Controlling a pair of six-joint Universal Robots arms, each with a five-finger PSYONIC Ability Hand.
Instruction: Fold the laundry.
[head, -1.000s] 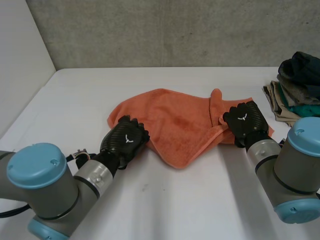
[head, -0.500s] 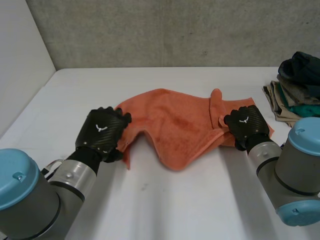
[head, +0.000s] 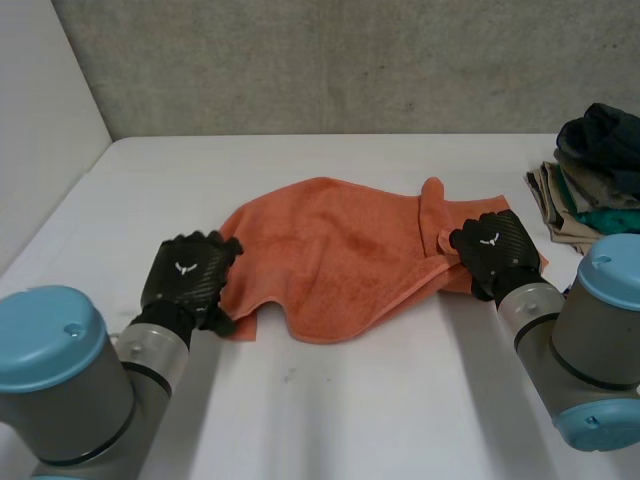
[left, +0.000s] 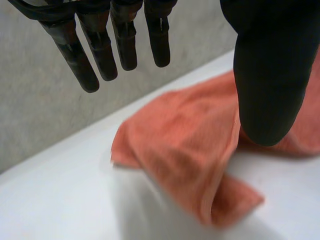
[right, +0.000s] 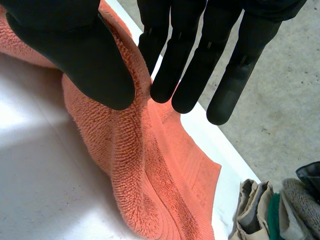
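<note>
We look down on a white table (head: 330, 410) with an orange towel (head: 340, 250) lying rumpled near its middle, not yet folded. Its long axis runs left to right, so it spans the gap between the two robot hands. The left hand (head: 185, 275) sits at the towel's left end, just beside the near-left corner, with the bulk of the cloth stretching to its right and a little farther away. In the left wrist view its fingers (left: 100, 50) hang straight and spread with only the wall behind them. The thumb (left: 267, 75) stands apart from them in front of the cloth, so we read this hand as open and holding nothing. The right hand (head: 492, 245) rests on the towel's right edge. In the right wrist view a raised ridge of towel (right: 145, 175) runs up between its thumb (right: 75, 50) and its straight fingers (right: 190, 65), so we judge that this hand is pinching the right edge. A pile of other clothes (head: 590, 175) sits well apart at the far right of the table. We judge that the next move turns on the free near-left corner. It lies just to the right of the left hand and nearer to us, close beneath its thumb. The left hand is by far the closer one to take it, while the right hand anchors the opposite end of the long axis.
</note>
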